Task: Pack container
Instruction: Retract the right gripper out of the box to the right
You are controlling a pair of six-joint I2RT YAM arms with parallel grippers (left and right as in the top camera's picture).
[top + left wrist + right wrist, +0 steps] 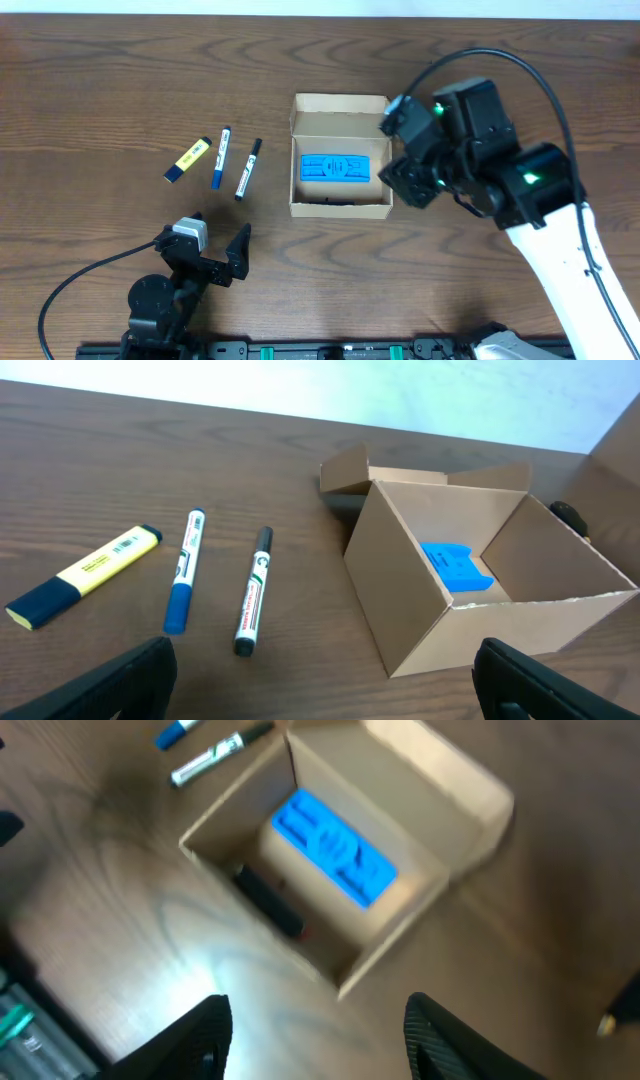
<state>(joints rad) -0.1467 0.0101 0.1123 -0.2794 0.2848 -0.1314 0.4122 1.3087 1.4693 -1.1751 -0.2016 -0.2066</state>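
The tan cardboard container (340,108) stands open at mid-table, its flap lid folded back on the far side. Inside lie a blue phone stand and a dark pen (335,201) along the near wall. Both also show in the right wrist view: phone stand, pen (268,902), box wall (395,925). A yellow highlighter (188,160), a blue marker (220,157) and a black marker (248,169) lie left of the box. My right gripper (405,178) hovers open and empty by the box's right side. My left gripper (202,248) is open and empty, near the front edge.
In the left wrist view the highlighter (85,575), blue marker (185,572) and black marker (253,590) lie side by side ahead of the open fingers (325,690), with the box (420,600) to their right. A rail runs along the table's front edge (330,350).
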